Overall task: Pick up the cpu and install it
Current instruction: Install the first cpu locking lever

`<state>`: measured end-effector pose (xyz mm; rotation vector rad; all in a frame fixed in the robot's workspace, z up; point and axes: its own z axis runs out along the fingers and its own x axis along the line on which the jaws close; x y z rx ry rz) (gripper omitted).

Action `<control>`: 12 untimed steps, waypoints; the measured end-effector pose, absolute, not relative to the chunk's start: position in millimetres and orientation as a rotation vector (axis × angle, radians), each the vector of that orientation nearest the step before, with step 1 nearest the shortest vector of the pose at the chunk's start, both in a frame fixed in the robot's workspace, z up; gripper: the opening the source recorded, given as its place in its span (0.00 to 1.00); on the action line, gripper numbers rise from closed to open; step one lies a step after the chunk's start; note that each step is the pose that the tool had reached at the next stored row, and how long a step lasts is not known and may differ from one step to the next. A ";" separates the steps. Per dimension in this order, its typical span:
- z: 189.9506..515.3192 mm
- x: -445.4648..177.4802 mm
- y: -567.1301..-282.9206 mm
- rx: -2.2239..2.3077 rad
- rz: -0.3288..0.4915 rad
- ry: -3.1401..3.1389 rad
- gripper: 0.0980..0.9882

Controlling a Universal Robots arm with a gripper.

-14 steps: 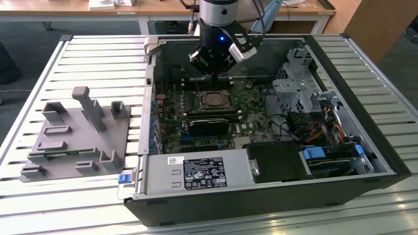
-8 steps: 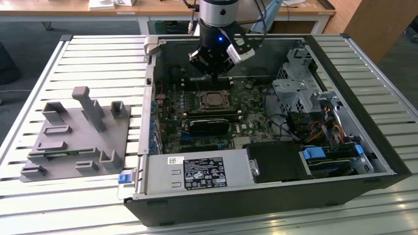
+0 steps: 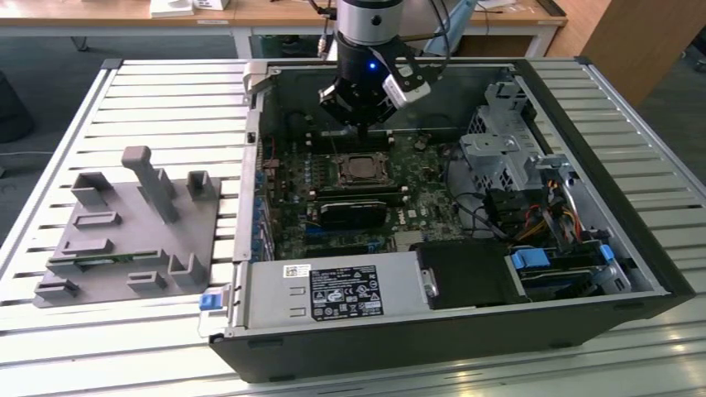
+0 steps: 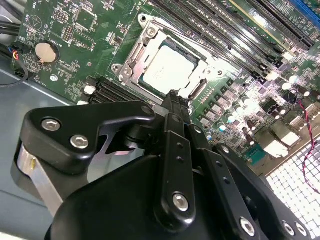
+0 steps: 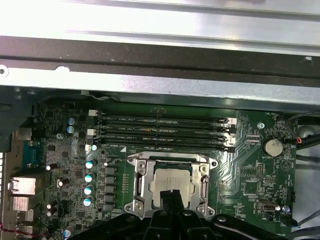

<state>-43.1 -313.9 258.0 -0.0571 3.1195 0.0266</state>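
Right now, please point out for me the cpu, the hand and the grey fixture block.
cpu (image 4: 170,72): second wrist view, middle of its silver top, lying in the socket.
hand (image 5: 171,196): first wrist view, between its fingertips, over the cpu's edge.
grey fixture block (image 3: 111,248): exterior view, its flat base.

A slatted pale metal counter (image 3: 132,99) carries an open black computer case (image 3: 441,347), lying on its side. Beside the case, toward the exterior view's left, a grey plastic fixture plate (image 3: 121,248) with upright blocks rests flat on the slats.
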 end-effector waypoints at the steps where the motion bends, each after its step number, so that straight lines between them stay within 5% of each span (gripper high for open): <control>1: 258.0 -43.1 -313.9 -0.057 0.027 3.120 0.01; 12: 265.2 -43.2 -313.9 -0.057 0.027 3.119 0.01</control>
